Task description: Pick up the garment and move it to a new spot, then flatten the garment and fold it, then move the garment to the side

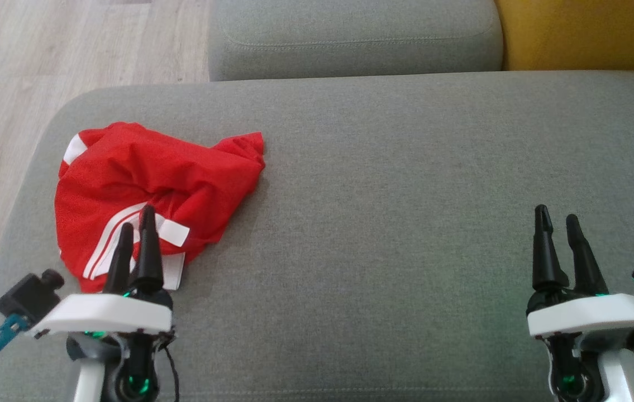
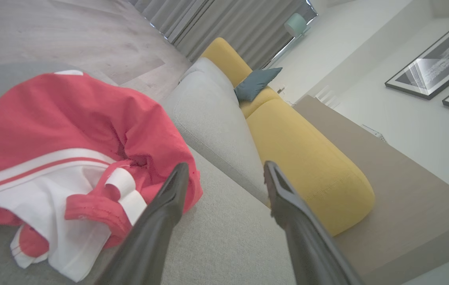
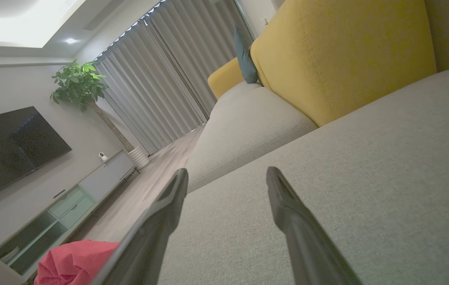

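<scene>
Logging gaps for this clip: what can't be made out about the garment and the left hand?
- Head view: the garment is crumpled; its own folds hide its shape and type.
- Head view: the left hand covers its near edge.
- Right wrist view: the bottom edge cuts the garment off.
- Left wrist view: whether the hand touches the garment is unclear.

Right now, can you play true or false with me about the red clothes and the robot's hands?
The red garment lies on the grey cushion. True.
The garment is neatly folded. False: it is crumpled.
The left gripper grips the garment. False: its fingers stand open, holding nothing.
The right gripper is open, far from the garment. True.
The far-right cushion is blue. False: it is a yellow cushion.
</scene>
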Controlling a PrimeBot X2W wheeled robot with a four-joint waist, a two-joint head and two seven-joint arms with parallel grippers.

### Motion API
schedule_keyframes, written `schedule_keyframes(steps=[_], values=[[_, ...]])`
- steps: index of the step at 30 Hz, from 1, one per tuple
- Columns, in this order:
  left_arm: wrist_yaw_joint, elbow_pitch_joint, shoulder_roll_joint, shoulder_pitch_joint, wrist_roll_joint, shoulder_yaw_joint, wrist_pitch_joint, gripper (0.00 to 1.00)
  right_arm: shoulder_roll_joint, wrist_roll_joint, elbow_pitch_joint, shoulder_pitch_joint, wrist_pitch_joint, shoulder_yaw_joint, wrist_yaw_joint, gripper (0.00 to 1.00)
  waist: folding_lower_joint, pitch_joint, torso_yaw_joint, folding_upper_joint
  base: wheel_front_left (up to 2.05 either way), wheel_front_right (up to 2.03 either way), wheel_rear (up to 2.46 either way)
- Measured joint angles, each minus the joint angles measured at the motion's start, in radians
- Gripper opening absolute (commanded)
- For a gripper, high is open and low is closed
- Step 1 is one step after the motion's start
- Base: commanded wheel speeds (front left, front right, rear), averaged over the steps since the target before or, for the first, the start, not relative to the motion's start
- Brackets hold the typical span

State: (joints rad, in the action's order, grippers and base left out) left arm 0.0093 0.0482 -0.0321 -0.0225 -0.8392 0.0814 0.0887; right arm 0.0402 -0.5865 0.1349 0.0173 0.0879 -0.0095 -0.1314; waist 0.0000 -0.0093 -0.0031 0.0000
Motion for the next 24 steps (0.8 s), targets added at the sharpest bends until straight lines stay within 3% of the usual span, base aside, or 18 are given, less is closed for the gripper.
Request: schedule_keyframes(steps=[15,24], values=[[0.019,-0.031,-0.003,0.000,0.275,0.100,0.040,1.00,0.000,0.168,-0.020,-0.001,0.038,0.013,0.000,1.00,0.0000,-0.005,-0.002,0.0000,0.00,0.00,0.00],[0.093,-0.037,-0.042,0.000,0.473,0.198,0.073,1.00,0.001,0.343,-0.013,-0.003,0.072,0.041,0.000,1.00,0.0000,-0.009,-0.004,0.0000,0.00,0.00,0.00]])
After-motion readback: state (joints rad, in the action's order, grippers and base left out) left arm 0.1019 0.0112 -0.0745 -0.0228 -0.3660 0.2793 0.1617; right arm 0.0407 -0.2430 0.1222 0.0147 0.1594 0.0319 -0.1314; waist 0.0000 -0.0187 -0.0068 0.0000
